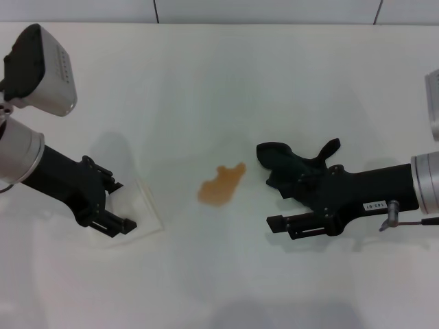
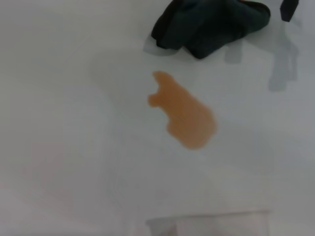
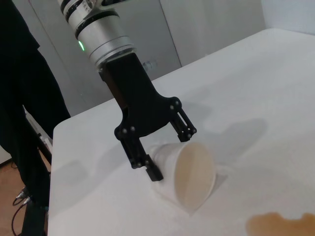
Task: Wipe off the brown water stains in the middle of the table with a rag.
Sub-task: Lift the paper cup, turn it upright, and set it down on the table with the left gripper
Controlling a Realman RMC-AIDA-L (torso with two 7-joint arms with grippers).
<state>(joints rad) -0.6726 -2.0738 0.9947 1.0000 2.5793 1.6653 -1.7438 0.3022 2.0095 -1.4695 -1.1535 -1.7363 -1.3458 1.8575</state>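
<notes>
Reaching in low, right gripper (image 1: pixel 285 179) jaws open at rag (image 1: pixel 282 159) — beside stains (image 1: pixel 221 184), left gripper (image 3: pixel 165 156) closing on cup (image 3: pixel 187 176).

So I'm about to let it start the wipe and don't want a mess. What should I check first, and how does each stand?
1. Rag in the right gripper: not ok; the cloth lies at its fingers, the jaws are open.
2. Brown water stains untouched, apart from the rag: ok.
3. Path between rag and stain on the table free: ok.
4. White cup upright: not ok, it lies on its side.
5. Left gripper holding the cup away from the stain: not yet, its fingers are still closing on the cup.
</notes>
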